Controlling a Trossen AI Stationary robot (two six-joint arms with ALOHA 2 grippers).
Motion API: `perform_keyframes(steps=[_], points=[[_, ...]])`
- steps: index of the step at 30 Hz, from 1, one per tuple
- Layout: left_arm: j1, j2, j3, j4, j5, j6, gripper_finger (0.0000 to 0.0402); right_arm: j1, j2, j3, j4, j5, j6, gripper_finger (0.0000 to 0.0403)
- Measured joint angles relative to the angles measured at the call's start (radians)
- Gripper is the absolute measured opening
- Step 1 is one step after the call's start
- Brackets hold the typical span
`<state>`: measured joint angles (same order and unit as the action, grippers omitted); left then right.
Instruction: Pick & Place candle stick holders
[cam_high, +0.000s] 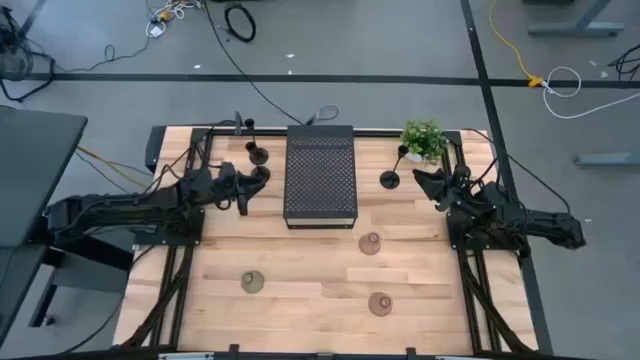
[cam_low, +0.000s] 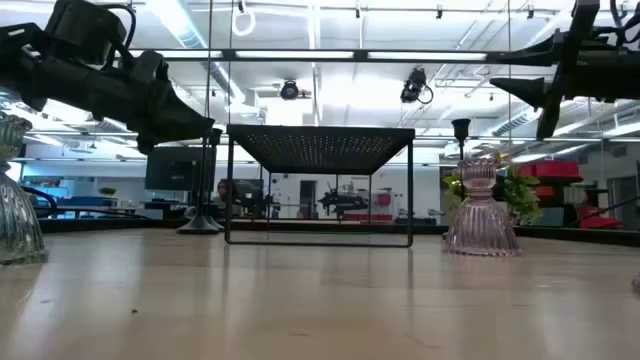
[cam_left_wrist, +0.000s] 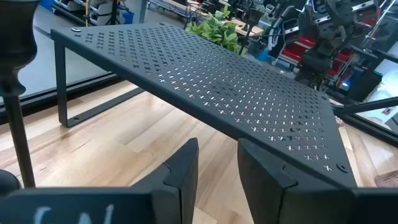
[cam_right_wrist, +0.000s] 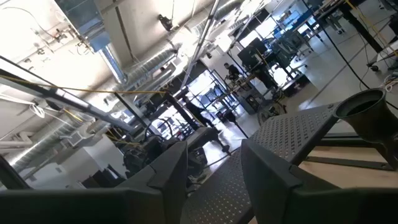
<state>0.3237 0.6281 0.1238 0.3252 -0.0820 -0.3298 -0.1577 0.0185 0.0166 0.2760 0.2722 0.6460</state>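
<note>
Two black thin-stemmed holders (cam_high: 258, 153) stand on their round bases at the far left, next to the black perforated block (cam_high: 320, 175). My left gripper (cam_high: 258, 180) is open and empty just near of them; one stem (cam_left_wrist: 15, 106) shows beside its fingers. A third black holder (cam_high: 392, 178) stands right of the block, its cup (cam_right_wrist: 367, 115) beside my open, empty right gripper (cam_high: 420, 178). Two reddish-brown dome holders (cam_high: 370, 243) (cam_high: 380, 303) and an olive one (cam_high: 252, 283) rest on the near half of the table.
The big perforated block stands at the far middle on thin legs (cam_low: 320, 185), between the two grippers. A small green potted plant (cam_high: 424, 140) is at the far right, just behind the right gripper. Bare wood lies between the dome holders.
</note>
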Motion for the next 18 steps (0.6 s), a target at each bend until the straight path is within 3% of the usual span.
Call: perform_keyframes(steps=[18], points=[[0.000,0.000,0.000,0.000,0.000,0.000,0.0115,0.000,0.000,0.000,0.000,0.000,0.051,0.0150]])
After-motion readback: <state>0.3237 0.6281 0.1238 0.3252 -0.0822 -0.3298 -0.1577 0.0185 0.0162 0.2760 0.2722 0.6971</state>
